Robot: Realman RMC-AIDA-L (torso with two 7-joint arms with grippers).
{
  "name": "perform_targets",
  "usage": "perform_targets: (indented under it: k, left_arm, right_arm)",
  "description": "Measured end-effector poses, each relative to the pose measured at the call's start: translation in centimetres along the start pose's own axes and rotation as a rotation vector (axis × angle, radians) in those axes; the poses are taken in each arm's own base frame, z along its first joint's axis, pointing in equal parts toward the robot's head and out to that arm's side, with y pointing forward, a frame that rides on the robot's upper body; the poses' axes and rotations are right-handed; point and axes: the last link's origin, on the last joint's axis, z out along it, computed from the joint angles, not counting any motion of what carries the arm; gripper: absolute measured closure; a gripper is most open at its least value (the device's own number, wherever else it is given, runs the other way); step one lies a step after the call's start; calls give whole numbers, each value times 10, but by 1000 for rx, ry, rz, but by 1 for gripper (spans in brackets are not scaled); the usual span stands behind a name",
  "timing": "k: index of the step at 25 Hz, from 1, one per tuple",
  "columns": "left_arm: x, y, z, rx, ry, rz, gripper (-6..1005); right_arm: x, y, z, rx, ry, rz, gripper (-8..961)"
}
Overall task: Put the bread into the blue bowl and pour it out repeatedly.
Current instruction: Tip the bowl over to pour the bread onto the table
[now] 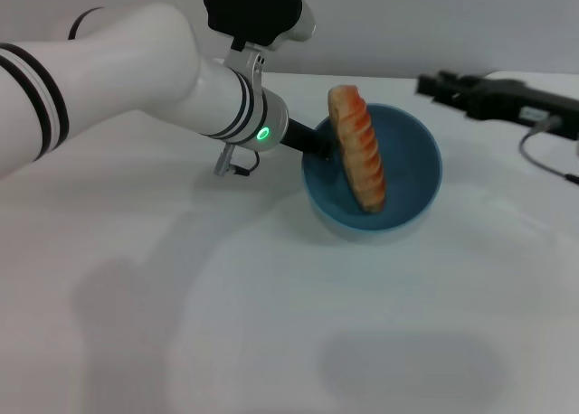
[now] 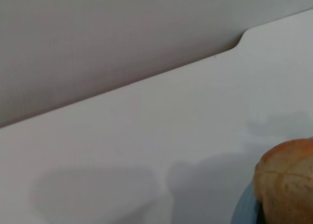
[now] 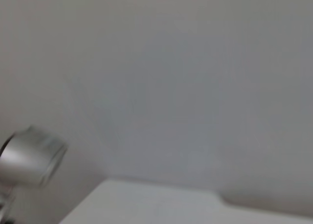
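Blue bowl [image 1: 412, 192] tilted above white counter [image 1: 271, 324], left gripper [image 1: 312, 145] clamped on its rim, bread [image 1: 359, 147] inside (leaning upright), right gripper [image 1: 443, 87] moving at far right, grip state unclear.

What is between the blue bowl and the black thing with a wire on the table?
Nothing. In the head view, only bare white table lies between the blue bowl, which holds the bread, and the black device.
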Motion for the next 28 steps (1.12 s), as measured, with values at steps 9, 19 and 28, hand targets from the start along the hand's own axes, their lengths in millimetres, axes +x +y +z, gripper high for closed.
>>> perform_targets:
  k: [9,19,28]
  left_arm:
    - [1,-4,1,21,36,0,1001]
    - [19,-4,0,54,139,53,1001]
    - [44,15,-1,74,257,194,1001]
  right_arm:
    - [7,-36,-51,228,-100,-182,502]
    - [59,-39,-93,389,-364,-310,503]
    - [95,-38,-122,586,-467,-327,503]
